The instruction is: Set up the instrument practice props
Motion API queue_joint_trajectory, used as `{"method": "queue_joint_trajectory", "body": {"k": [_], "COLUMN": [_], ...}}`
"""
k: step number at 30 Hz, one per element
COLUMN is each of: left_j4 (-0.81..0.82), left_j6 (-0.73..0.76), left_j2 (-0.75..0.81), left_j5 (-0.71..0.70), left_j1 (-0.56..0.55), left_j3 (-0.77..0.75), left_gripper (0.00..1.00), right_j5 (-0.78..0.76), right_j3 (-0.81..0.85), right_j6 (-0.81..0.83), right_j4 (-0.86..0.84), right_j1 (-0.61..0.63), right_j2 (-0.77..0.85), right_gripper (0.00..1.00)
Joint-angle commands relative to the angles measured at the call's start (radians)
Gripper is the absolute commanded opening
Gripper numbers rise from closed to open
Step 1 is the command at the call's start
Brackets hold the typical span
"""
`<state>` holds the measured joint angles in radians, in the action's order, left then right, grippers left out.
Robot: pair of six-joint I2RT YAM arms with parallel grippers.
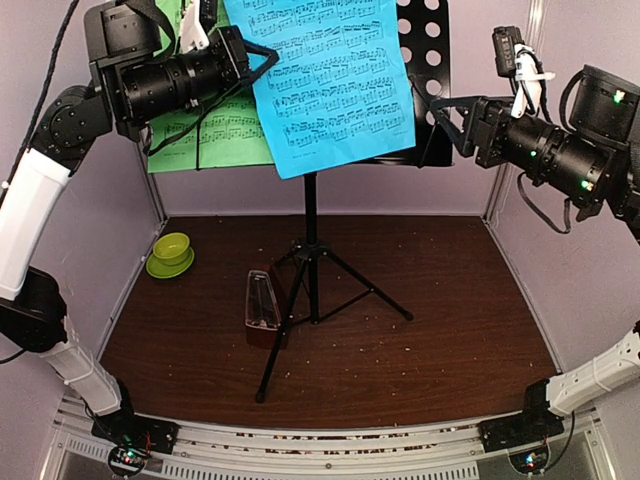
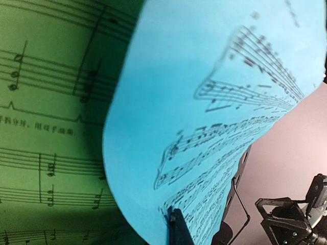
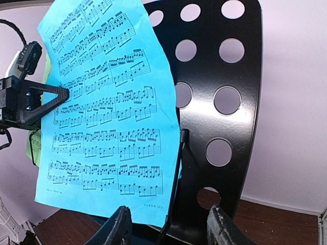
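Note:
The black tripod music stand (image 1: 310, 250) stands mid-table, its hole-punched desk (image 1: 425, 60) at the top. The green sheet (image 1: 215, 130) rests on the desk's left side. The blue sheet (image 1: 330, 80) hangs tilted in front of the desk, its lower edge below the ledge. My left gripper (image 1: 258, 60) is shut on the blue sheet's left edge; in the left wrist view one finger (image 2: 178, 229) presses on the blue sheet (image 2: 204, 102), with the other hidden behind it. My right gripper (image 1: 447, 115) is open and empty by the desk's right part (image 3: 225, 102). The reddish-brown metronome (image 1: 265, 310) stands by the tripod legs.
A lime-green bowl (image 1: 171, 253) sits on the table at the left, near the wall. A thin wire page holder (image 3: 179, 178) stands out from the desk beside the blue sheet's right edge. Pale lilac walls close in the back and sides.

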<state>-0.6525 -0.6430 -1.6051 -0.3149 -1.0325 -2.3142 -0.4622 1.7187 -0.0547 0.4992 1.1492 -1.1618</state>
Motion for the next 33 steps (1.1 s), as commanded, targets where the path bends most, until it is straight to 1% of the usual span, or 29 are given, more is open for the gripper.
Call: {"method": "queue_joint_trajectory", "body": {"k": [1, 3, 6, 9, 17, 21, 26, 33], "left_j4": [0.049, 0.058, 0.078, 0.097, 0.117, 0.121, 0.125, 0.143], "left_j6": [0.055, 0.071, 0.105, 0.143, 0.241, 0.291, 0.328, 0.368], "left_j2": [-0.015, -0.015, -0.016, -0.016, -0.017, -0.016, -0.016, -0.023], "left_j5": [-0.022, -0.023, -0.027, -0.037, -0.039, -0.048, -0.047, -0.023], "left_j1": [-0.010, -0.011, -0.013, -0.016, -0.019, -0.019, -0.018, -0.019], "left_j3": [-0.024, -0.025, -0.026, -0.030, -0.044, -0.051, -0.051, -0.052], "left_gripper": [0.00, 0.00, 0.00, 0.00, 0.00, 0.00, 0.00, 0.00], "right_j5": [-0.041, -0.049, -0.101, -0.139, -0.192, -0.201, -0.223, -0.189], "right_j3": [0.059, 0.084, 0.144, 0.194, 0.235, 0.235, 0.258, 0.275], "right_j6": [0.025, 0.038, 0.048, 0.063, 0.087, 0.096, 0.095, 0.088], "right_j4": [-0.021, -0.009, 0.035, 0.074, 0.101, 0.095, 0.142, 0.171], "right_j1": [-0.003, -0.005, -0.004, -0.004, -0.005, -0.006, -0.015, -0.031], "right_j2": [-0.040, -0.072, -0.119, -0.157, -0.203, -0.204, -0.220, -0.243], "right_gripper": [0.51, 0.50, 0.45, 0.44, 0.41, 0.41, 0.34, 0.29]}}
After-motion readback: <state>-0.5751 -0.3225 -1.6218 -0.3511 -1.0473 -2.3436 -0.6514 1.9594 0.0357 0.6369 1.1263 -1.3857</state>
